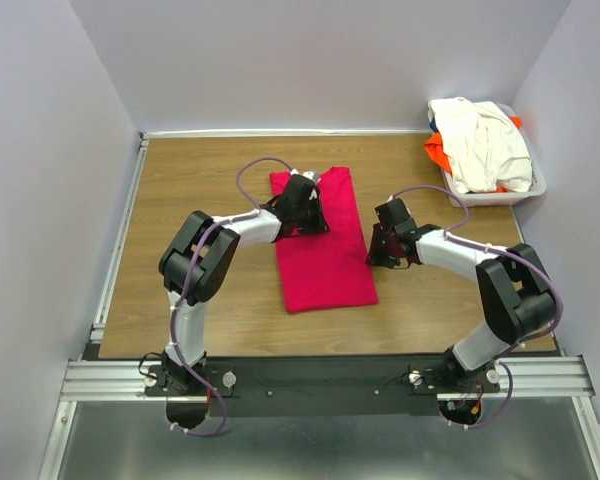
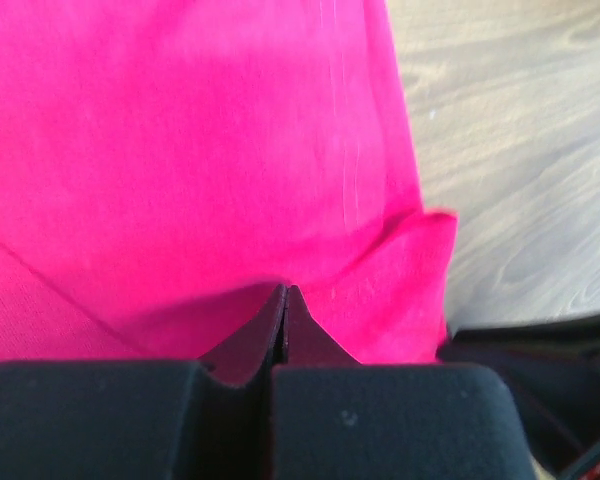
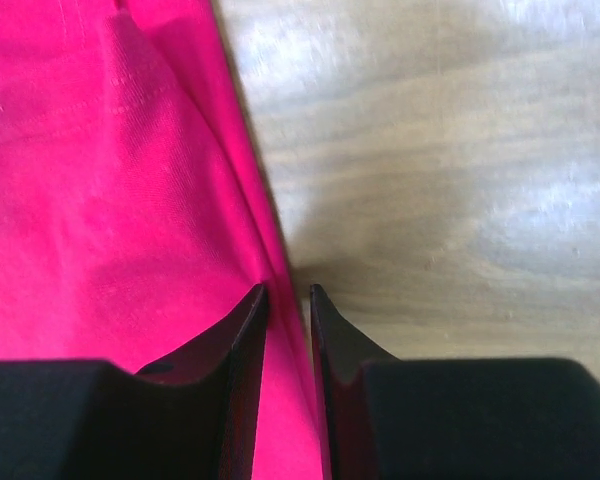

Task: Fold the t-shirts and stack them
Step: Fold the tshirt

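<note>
**Item 1.** Crimson-pink cotton-like t-shirt (image 1: pixel 325 250), folded into a long, narrow rectangle. It lies flat at mid-frame of the top view, its long axis running from upper centre to lower centre. The weave is fine and matte. The left wrist view shows a stitched seam line and a small turned-up fold at the cloth's right edge.

**Item 2.** Left gripper (image 1: pixel 305 210), two black wedge-shaped fingers. It sits over the upper left part of the crimson-pink shirt. In the left wrist view (image 2: pixel 285 300) the fingers are pressed tight together, tip against the cloth. Whether any fabric is pinched cannot be told.

**Item 3.** Right gripper (image 1: pixel 385 245), same make, at the shirt's right edge. In the right wrist view (image 3: pixel 288 300) the fingers stand a narrow slit apart, straddling the hem line. Contact with the cloth cannot be told.

**Item 4.** White rectangular plastic basket (image 1: pixel 495 197), upper right of the top view. It holds a crumpled cream-white shirt (image 1: pixel 480 145) heaped over a bright orange shirt (image 1: pixel 437 152), which shows at the left side.

**Item 5.** Brown wood-grain table (image 1: pixel 180 200), smooth, with pale streaks.
</note>
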Robot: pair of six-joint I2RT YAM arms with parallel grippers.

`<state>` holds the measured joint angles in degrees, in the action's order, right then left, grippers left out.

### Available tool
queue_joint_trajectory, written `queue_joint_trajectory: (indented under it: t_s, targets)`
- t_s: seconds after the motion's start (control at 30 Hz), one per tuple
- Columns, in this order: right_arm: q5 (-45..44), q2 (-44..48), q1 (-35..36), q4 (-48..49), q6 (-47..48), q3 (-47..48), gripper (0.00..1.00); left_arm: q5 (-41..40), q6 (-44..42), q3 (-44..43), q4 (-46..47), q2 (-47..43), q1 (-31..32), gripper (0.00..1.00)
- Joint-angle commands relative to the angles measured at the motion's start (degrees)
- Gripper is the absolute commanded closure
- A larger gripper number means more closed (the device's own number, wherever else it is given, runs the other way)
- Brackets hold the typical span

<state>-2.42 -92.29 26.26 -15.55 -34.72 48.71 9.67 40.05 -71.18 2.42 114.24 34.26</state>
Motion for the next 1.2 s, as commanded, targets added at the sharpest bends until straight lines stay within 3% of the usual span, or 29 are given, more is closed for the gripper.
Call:
queue_joint_trajectory:
  t_s: [0.0, 0.17, 0.27, 0.4, 0.57, 0.77, 1.17]
  targets:
    - [1.1, 2.99, 0.37, -3.78, -0.26, -2.3, 0.67, -0.01, -1.73, -1.6, -2.15, 0.82, -0.95, 0.99]
    - [1.18, 10.28, 0.19, -5.97, -1.75, -4.31, 0.52, -0.27, -3.4, 0.85, -2.33, -8.21, -1.74, 0.86]
    - [4.15, 15.64, 0.19, -7.21, -3.15, -7.38, 0.5, 0.34, -3.14, 5.07, -3.99, -14.02, -1.83, 0.75]
    - [12.41, 18.72, 0.28, -7.48, -4.3, -11.87, 0.5, 0.7, 0.01, 17.61, -5.05, -26.57, -1.83, 0.65]
    - [16.3, 19.69, 0.37, -7.65, -5.09, -14.95, 0.51, 1.23, 4.41, 31.24, -7.07, -35.91, -1.92, 0.62]
    - [17.44, 19.52, 0.46, -7.48, -6.24, -16.63, 0.51, 0.96, 8.72, 40.84, -9.53, -46.64, -1.74, 0.59]
    - [16.04, 18.02, 0.46, -7.21, -7.29, -17.59, 0.51, 3.86, 10.48, 47.18, -9.53, -51.48, -1.3, 0.58]
